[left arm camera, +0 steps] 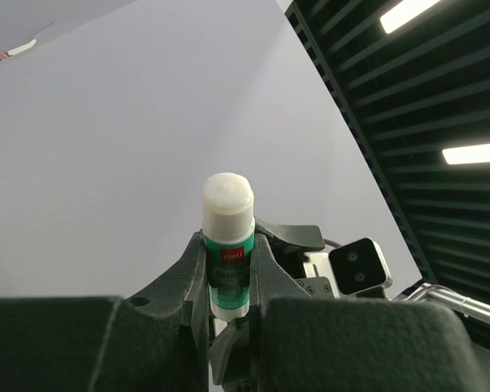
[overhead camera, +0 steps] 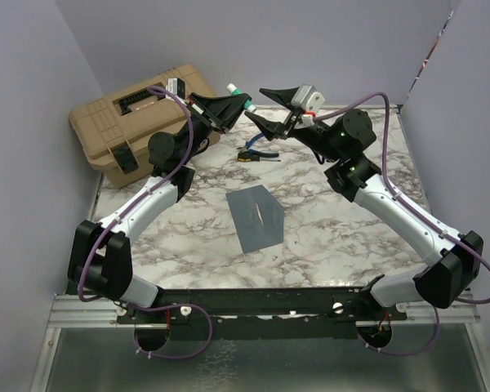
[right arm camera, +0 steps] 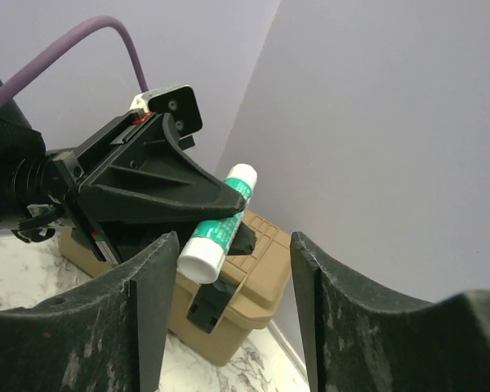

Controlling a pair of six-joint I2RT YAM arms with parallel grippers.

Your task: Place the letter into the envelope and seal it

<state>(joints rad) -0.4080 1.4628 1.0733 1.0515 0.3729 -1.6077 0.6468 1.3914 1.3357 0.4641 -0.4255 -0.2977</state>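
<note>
The blue-grey envelope lies flat on the marble table, in the middle. The letter is not in view. My left gripper is raised at the back and shut on a green-and-white glue stick. The stick stands upright between its fingers in the left wrist view. My right gripper is open and raised, facing the left one. The stick's white end sits just beyond its left finger. The left gripper also shows in the right wrist view.
A tan plastic case stands at the back left, also in the right wrist view. A small tool with blue handles lies behind the envelope. Purple walls enclose the table on three sides.
</note>
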